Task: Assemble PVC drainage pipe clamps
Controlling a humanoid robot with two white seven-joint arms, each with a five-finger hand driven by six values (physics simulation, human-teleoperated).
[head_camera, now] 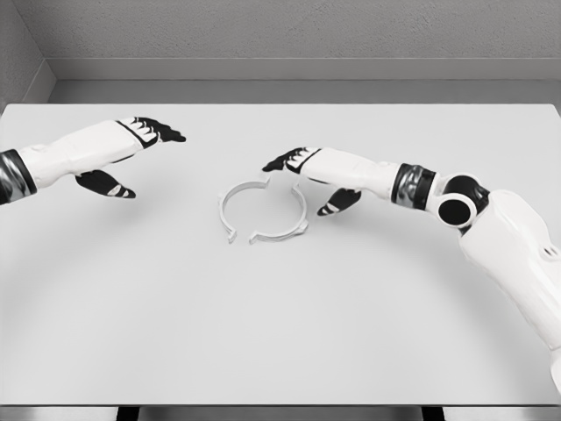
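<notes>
Clamp halves (262, 210), two white half-rings forming a near-closed circle, lie flat on the table (280, 333) just left of the right hand (302, 171), whose fingers are extended, holding nothing; left hand (131, 153) hovers open, well apart

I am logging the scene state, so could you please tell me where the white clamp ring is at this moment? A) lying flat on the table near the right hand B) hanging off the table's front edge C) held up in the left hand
A: the clamp ring lies flat on the table, with the right hand open just above its far right side and the left hand well off to the left.
</notes>
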